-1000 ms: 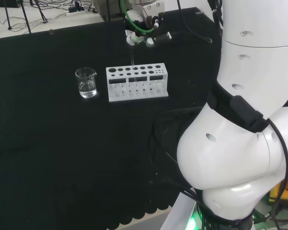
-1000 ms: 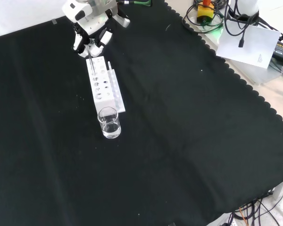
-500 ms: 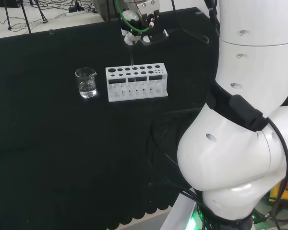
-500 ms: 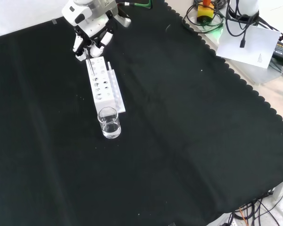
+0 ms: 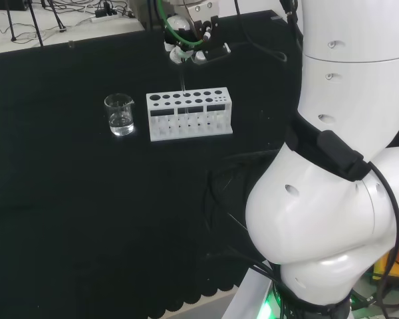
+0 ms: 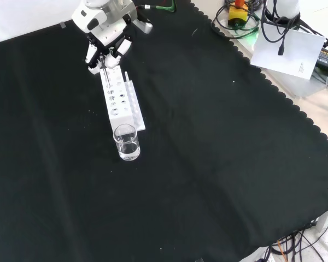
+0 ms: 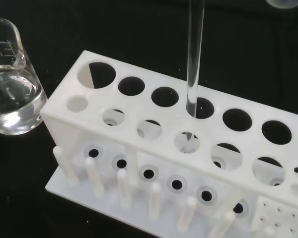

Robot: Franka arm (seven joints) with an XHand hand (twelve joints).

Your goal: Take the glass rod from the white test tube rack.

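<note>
The white test tube rack [image 5: 189, 114] stands mid-bench, long side toward the head camera; it also shows as the rack [image 6: 120, 101] and the rack [image 7: 154, 144]. My hand [image 5: 186, 45] hovers above its far side, fingers curled on the top of the glass rod [image 5: 183, 83]. The rod [image 7: 194, 59] hangs upright, and its lower end sits inside a hole in the rack's front row. In the front view the hand [image 6: 106, 41] is just beyond the rack's far end, with the thin rod [image 6: 105, 71] running down from it.
A glass beaker [image 5: 120, 114] with some clear liquid stands left of the rack in the head view; it is the beaker [image 6: 126, 143] nearer the front camera and the beaker [image 7: 10, 94] in the wrist view. White pegs [image 7: 124, 188] line the rack's base. Cables and the cloth's scalloped edge [image 6: 273, 82] lie at right.
The hand has drifted slightly left in the head view, with the rod still in the rack. Rack and beaker have not moved.
</note>
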